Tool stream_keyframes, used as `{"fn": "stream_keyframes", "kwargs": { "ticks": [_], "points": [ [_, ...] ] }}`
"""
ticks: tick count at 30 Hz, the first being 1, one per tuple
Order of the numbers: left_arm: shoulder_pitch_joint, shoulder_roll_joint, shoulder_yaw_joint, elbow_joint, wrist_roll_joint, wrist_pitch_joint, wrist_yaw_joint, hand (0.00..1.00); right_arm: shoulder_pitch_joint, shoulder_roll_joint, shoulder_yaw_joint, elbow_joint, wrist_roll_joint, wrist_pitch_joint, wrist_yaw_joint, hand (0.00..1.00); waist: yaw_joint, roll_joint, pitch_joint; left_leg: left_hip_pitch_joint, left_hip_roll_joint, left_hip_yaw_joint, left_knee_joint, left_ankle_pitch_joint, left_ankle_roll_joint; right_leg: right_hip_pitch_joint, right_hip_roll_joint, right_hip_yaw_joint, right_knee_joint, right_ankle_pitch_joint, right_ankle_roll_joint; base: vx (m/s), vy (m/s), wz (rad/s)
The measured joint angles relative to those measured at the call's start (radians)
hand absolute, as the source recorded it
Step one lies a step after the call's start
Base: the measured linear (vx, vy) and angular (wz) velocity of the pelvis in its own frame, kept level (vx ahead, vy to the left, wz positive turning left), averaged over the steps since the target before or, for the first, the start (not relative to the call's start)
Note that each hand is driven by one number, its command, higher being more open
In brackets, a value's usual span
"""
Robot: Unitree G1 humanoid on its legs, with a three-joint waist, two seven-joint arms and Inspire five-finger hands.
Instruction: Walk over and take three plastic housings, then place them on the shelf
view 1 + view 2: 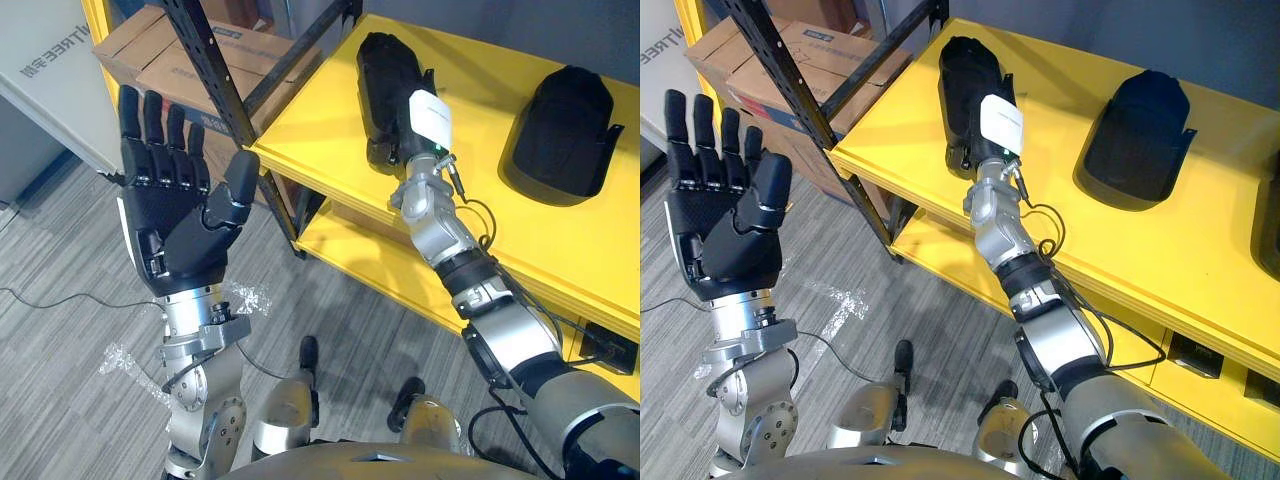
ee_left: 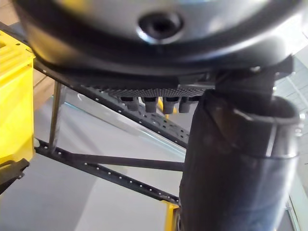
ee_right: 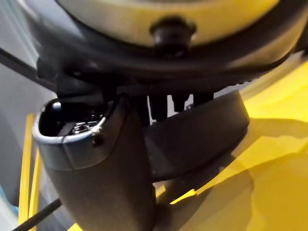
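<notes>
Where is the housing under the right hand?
In the head views the plastic housing lies on the yellow shelf's top board near its left corner, under the right hand, with a second housing apart to its right.

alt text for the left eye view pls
The right robot hand rests on a black plastic housing on a yellow shelf, with a second black housing lying apart to its right. The left robot hand is raised open, palm toward the camera, beside the shelf's black upright.
</notes>
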Motion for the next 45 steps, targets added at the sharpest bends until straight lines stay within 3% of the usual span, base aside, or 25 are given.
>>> {"fn": "stream_keyframes", "kwargs": {
  "ticks": [7,12,17,24,28,31,36,45],
  "points": [
    [-0.001,0.001,-0.007,0.0,-0.001,0.041,-0.004,1.0,0.2,0.005,0.037,-0.325,0.055,-0.07,0.116,1.0,-0.044,-0.038,-0.033,0.015,0.017,0.048,0.0,-0.018,-0.004,0.027,0.043,0.041,-0.099,0.06,0.005,0.03,-0.017,-0.2],
    [-0.006,0.004,-0.023,0.001,0.0,0.066,-0.016,1.0,0.206,-0.048,0.059,-0.504,0.056,-0.086,0.198,1.0,-0.058,-0.043,-0.074,0.031,0.023,0.063,-0.001,-0.029,-0.007,0.057,0.06,0.05,-0.152,0.085,0.006,0.01,-0.012,-0.09],
    [-0.007,0.03,-0.019,0.001,0.0,0.096,-0.034,1.0,0.205,-0.095,0.084,-0.626,0.089,-0.141,0.3,1.0,-0.067,-0.064,-0.112,0.052,0.035,0.069,-0.001,-0.037,-0.014,0.088,0.078,0.051,-0.185,0.094,0.004,0.01,-0.03,-0.05],
    [-0.007,0.04,-0.003,0.001,0.0,0.117,-0.063,1.0,0.167,-0.232,0.186,-0.634,0.075,-0.221,0.52,1.0,-0.065,-0.07,-0.145,0.062,0.037,0.073,-0.003,-0.043,-0.015,0.115,0.088,0.05,-0.227,0.111,0.001,0.0,-0.004,-0.01],
    [-0.007,0.047,0.015,0.002,0.0,0.125,-0.081,1.0,0.109,-0.317,0.273,-0.626,0.075,-0.231,0.656,1.0,-0.059,-0.075,-0.148,0.062,0.039,0.071,-0.006,-0.043,-0.015,0.128,0.095,0.047,-0.251,0.123,0.004,0.0,0.0,0.0],
    [-0.007,0.058,0.016,0.002,0.003,0.125,-0.092,1.0,0.094,-0.36,0.306,-0.582,0.075,-0.213,0.708,1.0,-0.045,-0.083,-0.153,0.062,0.038,0.068,-0.006,-0.042,-0.014,0.129,0.095,0.045,-0.251,0.125,0.006,0.0,0.0,0.0],
    [-0.007,0.067,0.047,0.01,0.036,0.112,-0.094,1.0,0.064,-0.37,0.305,-0.426,0.074,-0.17,0.704,1.0,-0.041,-0.088,-0.156,0.061,0.036,0.061,-0.006,-0.041,-0.013,0.132,0.093,0.039,-0.251,0.125,0.006,0.0,-0.008,0.05],
    [-0.007,0.065,0.052,0.015,0.036,0.1,-0.115,1.0,-0.032,-0.381,0.263,-0.229,0.054,-0.17,0.63,1.0,-0.037,-0.083,-0.153,0.033,0.036,0.037,-0.003,-0.033,-0.013,0.117,0.093,0.018,-0.244,0.122,0.003,-0.01,-0.015,0.07]
  ]
}}
